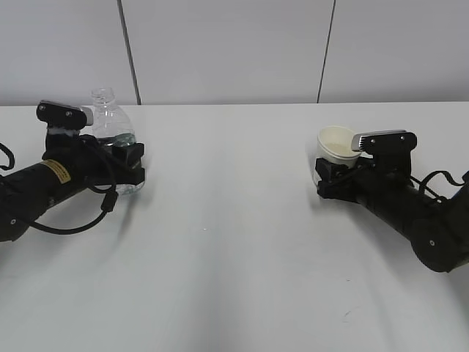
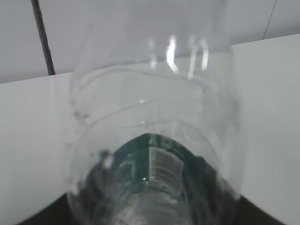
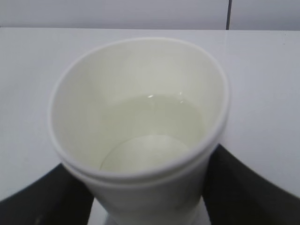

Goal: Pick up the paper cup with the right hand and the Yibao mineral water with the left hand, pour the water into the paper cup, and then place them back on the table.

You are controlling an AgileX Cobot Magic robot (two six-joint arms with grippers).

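The Yibao mineral water bottle (image 1: 108,121) stands upright on the white table (image 1: 234,242) at the far left, uncapped, with a little water low inside. My left gripper (image 1: 126,163), on the arm with the yellow sticker, is shut around its green-labelled body. In the left wrist view the bottle (image 2: 154,140) fills the frame. The paper cup (image 1: 335,143) is at the right, leaning slightly, its base at the table. My right gripper (image 1: 327,176) is shut on its lower wall. In the right wrist view the cup (image 3: 140,117) holds water, with black fingers (image 3: 248,187) pressed to both sides.
A pale wall with dark vertical seams (image 1: 128,51) rises behind the table's far edge. Black cables trail from both arms, on the left (image 1: 80,224) and on the right (image 1: 440,180). Bare tabletop lies between the two arms.
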